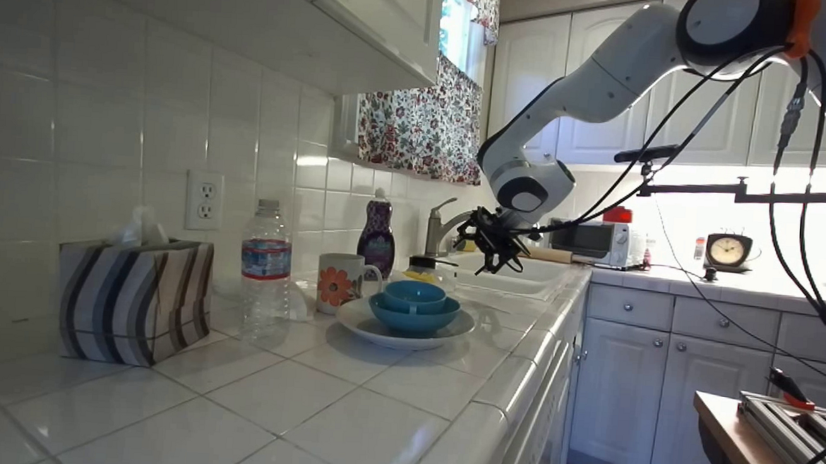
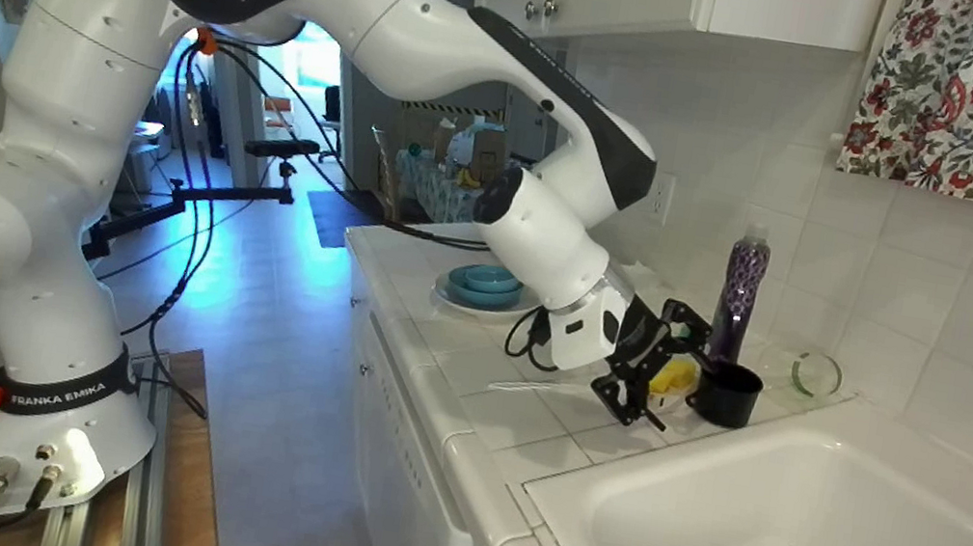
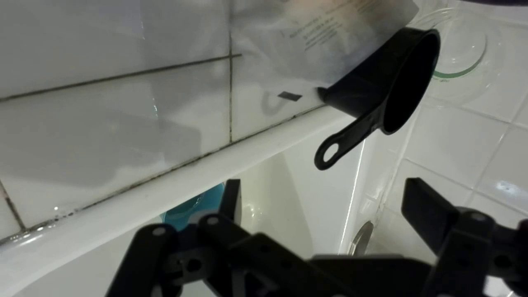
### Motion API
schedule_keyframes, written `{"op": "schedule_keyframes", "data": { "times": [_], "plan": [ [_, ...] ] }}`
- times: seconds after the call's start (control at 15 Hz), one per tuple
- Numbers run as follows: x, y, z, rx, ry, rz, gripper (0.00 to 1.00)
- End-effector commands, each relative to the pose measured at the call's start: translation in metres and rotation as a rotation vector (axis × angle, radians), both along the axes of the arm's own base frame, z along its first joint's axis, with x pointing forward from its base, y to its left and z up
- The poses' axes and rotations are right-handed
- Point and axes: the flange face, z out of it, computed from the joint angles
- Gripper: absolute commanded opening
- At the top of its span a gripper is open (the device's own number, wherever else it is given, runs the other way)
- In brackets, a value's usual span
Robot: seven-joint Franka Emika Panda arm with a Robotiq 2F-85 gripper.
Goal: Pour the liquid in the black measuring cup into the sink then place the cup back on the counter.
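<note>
A: List the setting, largest first.

B: White tiled worktop, beneath the jaws and extending ahead of them. Sink, let into it beside the jaws and lower down. Purple bottle, upright, beyond the jaws.

A: Condition of the jaws?

B: Spread wide, pinching nothing; the wrist view shows the gap plainly.

A: Location of the black measuring cup?

B: Standing upright on the worktop, just ahead of the jaws, near the sink's rim. Its inside reads plain black, so liquid cannot be confirmed.

A: How should the step in hand be done?

B: My judgement: it is the approach for a grasp on the handle. Bring the jaws forward until the handle sits well between them, turn them to meet its slant squarely, then close gently. Lift level; a tilt would likely wet the worktop. Leave room for the bottle. Tip only when the mouth is over the sink, and level the cup again before setting it back.

A: Which way does the cup point?

B: Mouth upward, handle back towards the gap between the jaws. The long axis runs from bowl to pierced handle end; in the wrist view it slants from upper right to lower left. No contact with the jaws shows there.
</note>
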Motion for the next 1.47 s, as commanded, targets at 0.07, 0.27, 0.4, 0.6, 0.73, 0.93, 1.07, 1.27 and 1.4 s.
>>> {"op": "schedule_keyframes", "data": {
  "times": [0.07,0.27,0.4,0.6,0.73,0.93,1.07,1.27,1.4],
  "plan": [
    [0.013,-0.009,0.015,-0.013,-0.077,-0.058,1.00],
    [0.018,-0.013,0.021,-0.018,-0.123,-0.100,1.00],
    [0.018,-0.010,0.019,-0.018,-0.134,-0.115,1.00],
    [0.017,0.002,0.010,-0.003,-0.132,-0.131,1.00],
    [0.021,0.010,0.002,-0.001,-0.134,-0.131,1.00],
    [0.025,0.018,-0.007,-0.001,-0.145,-0.142,1.00],
    [0.028,0.021,-0.015,-0.007,-0.149,-0.139,1.00],
    [0.030,0.021,-0.025,-0.011,-0.154,-0.141,1.00],
    [0.032,0.018,-0.027,-0.017,-0.153,-0.134,1.00]
  ]
}}
